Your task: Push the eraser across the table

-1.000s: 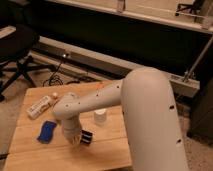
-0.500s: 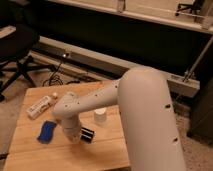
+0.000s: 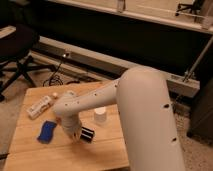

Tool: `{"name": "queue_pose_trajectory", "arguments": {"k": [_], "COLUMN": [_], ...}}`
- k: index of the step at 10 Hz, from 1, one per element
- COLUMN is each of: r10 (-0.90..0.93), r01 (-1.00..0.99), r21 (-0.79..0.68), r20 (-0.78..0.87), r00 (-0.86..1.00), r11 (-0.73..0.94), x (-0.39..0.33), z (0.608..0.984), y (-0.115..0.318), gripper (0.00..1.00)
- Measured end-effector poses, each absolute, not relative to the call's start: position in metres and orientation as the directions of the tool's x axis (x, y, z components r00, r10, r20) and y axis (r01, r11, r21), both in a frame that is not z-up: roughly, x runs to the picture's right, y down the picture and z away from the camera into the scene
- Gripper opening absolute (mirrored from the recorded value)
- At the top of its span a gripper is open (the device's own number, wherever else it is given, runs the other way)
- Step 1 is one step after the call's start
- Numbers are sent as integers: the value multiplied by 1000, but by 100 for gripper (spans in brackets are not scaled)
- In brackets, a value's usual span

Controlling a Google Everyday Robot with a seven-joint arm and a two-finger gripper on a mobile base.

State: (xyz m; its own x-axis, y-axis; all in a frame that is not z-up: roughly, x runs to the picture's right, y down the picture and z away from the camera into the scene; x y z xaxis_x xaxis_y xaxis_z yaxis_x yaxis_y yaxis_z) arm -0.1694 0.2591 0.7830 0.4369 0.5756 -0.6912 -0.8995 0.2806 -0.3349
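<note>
The black eraser [image 3: 88, 134] lies on the light wood table [image 3: 30, 155], near its middle front. Most of it shows; only its left end is tucked against my gripper. My gripper [image 3: 76, 134] is at the end of the white arm [image 3: 135, 115], low over the table and right against the eraser's left side. The arm covers most of the gripper.
A blue rectangular pad [image 3: 47, 131] lies left of the gripper. A white bottle-like object [image 3: 40, 106] lies at the back left and a small white cup [image 3: 100, 116] stands just behind the eraser. A black office chair [image 3: 17, 55] stands beyond the table's left.
The wrist and the black eraser have shifted slightly to the right. The blue pad, the cup and the white object have not moved.
</note>
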Motion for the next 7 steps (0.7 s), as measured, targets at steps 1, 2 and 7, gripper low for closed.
{"name": "queue_pose_trajectory", "arguments": {"k": [1, 2, 7], "r10": [582, 591, 629], "r01": [-904, -911, -936], "r21": [-325, -312, -250], "r20": [-692, -693, -693], "r00": [427, 413, 352], "r11": [277, 271, 248], "x": [-167, -162, -138], "z": [786, 790, 821], "y": [256, 251, 225], "gripper": [0, 0, 0]}}
